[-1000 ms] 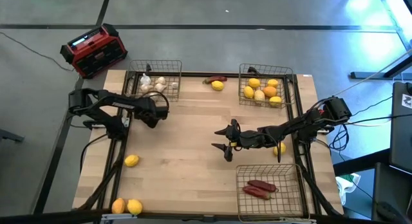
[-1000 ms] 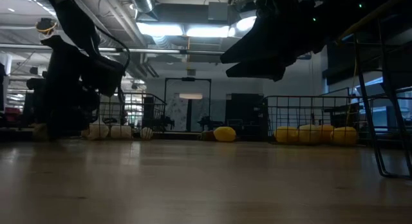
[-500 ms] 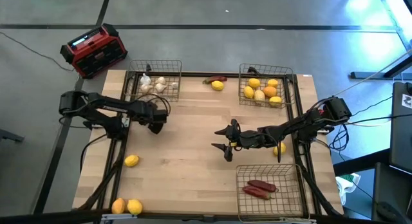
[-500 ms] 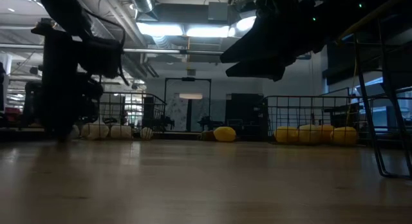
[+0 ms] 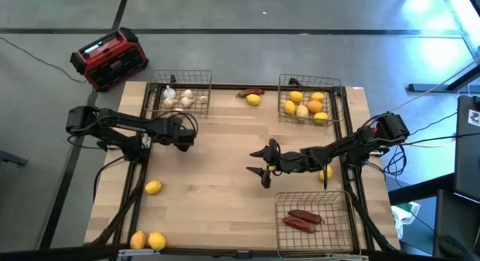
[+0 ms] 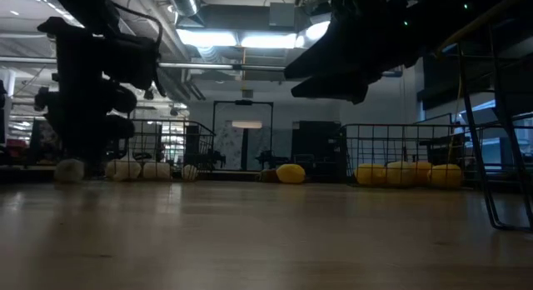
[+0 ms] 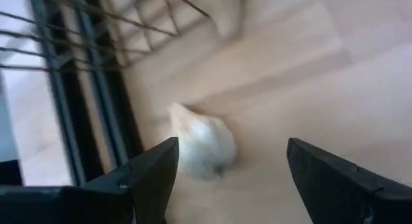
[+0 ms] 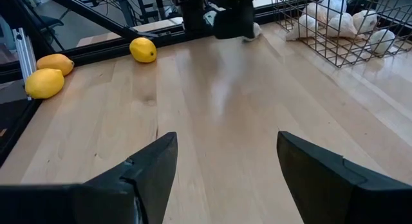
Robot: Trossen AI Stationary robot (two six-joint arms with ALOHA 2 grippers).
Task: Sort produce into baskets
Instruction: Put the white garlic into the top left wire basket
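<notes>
My left gripper (image 5: 182, 139) hangs open near the table's left edge, just in front of the far-left basket (image 5: 196, 79). In the left wrist view a whitish bulb (image 7: 203, 147) lies on the wood below and between its fingers, apart from them. The arm hides that bulb from above. Several more bulbs (image 5: 180, 98) lie in that basket. The far-right basket (image 5: 339, 103) holds yellow and orange fruits. The near-right basket (image 5: 341, 223) holds dark red peppers (image 5: 302, 219). My right gripper (image 5: 258, 163) waits open over the table's middle, holding nothing.
Loose on the table are a lemon (image 5: 253, 100) and a red pepper (image 5: 251, 91) at the far edge. Another lemon (image 5: 153, 187) lies at the left, and an orange (image 5: 138, 240) and a lemon (image 5: 157, 241) sit at the near left corner. A red and black box (image 5: 109, 58) stands off the table.
My left gripper has risen from the table and turned a little, staying open. Its arm has shifted only a little across the table. My right arm has kept still.
</notes>
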